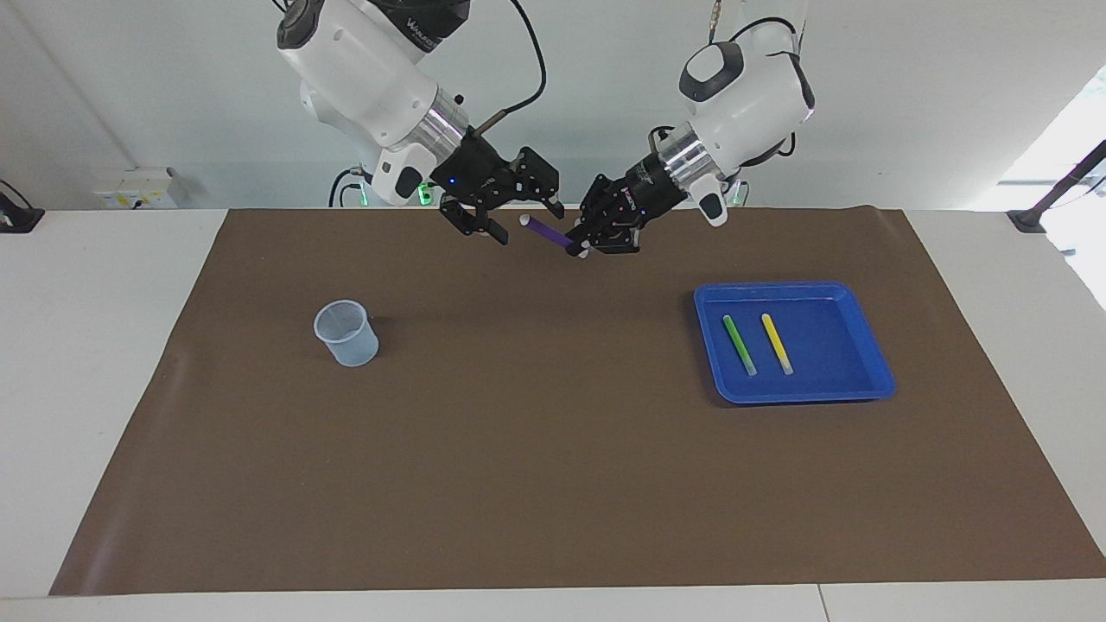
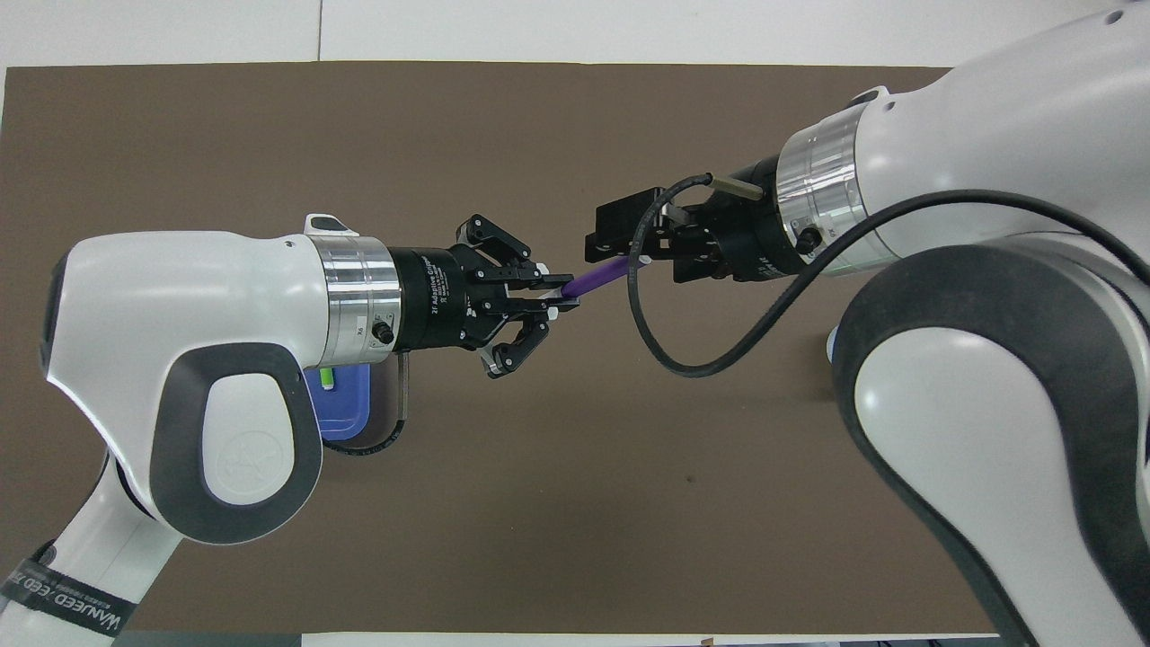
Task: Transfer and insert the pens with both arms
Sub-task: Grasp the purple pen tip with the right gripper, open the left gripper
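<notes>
Pens: three total. Facing view shows the purple pen (image 1: 546, 231) up in the air over the brown mat (image 1: 553, 484), clenched by the left gripper (image 1: 586, 249), while the right gripper (image 1: 525, 218) sits spread wide around its white cap end. Green pen (image 1: 740, 344) and yellow pen (image 1: 777, 343) lie side by side in the one blue tray (image 1: 873, 354); one clear cup (image 1: 346, 333) stands on the mat toward the right arm's end.

Overhead view: purple pen (image 2: 593, 277) bridges both claws, left gripper (image 2: 559, 296) and right gripper (image 2: 629, 252), and only a tray corner (image 2: 346, 409) peeks out.
</notes>
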Controlling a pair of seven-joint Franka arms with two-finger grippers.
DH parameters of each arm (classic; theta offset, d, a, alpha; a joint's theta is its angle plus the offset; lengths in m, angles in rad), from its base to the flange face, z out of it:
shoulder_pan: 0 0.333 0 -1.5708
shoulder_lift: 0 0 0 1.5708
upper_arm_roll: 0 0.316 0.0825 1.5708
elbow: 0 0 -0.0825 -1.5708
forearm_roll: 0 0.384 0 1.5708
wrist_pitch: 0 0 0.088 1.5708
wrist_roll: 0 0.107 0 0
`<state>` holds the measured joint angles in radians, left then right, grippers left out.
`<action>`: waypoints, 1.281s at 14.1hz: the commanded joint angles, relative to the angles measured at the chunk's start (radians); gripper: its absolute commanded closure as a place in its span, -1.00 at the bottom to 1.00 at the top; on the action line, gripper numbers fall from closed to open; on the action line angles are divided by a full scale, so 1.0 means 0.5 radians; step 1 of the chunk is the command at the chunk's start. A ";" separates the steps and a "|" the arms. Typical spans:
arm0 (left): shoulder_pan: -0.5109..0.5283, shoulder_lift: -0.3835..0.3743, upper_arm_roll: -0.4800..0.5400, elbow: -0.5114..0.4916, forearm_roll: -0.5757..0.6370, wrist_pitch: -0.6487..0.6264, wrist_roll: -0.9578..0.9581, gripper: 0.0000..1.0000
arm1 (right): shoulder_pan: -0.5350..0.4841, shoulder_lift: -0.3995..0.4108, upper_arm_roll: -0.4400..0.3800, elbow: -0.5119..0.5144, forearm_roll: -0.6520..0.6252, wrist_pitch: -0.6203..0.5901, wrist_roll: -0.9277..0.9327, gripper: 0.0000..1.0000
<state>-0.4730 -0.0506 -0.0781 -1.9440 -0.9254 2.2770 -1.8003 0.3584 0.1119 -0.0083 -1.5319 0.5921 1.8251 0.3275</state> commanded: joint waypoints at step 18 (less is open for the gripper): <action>-0.045 -0.077 0.021 -0.094 -0.048 0.066 0.039 1.00 | -0.002 -0.030 0.032 0.033 -0.046 -0.024 0.023 0.48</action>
<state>-0.4794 -0.0536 -0.0770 -1.9475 -0.9256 2.2830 -1.8000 0.3596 0.1082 0.0003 -1.5190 0.5898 1.8251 0.3275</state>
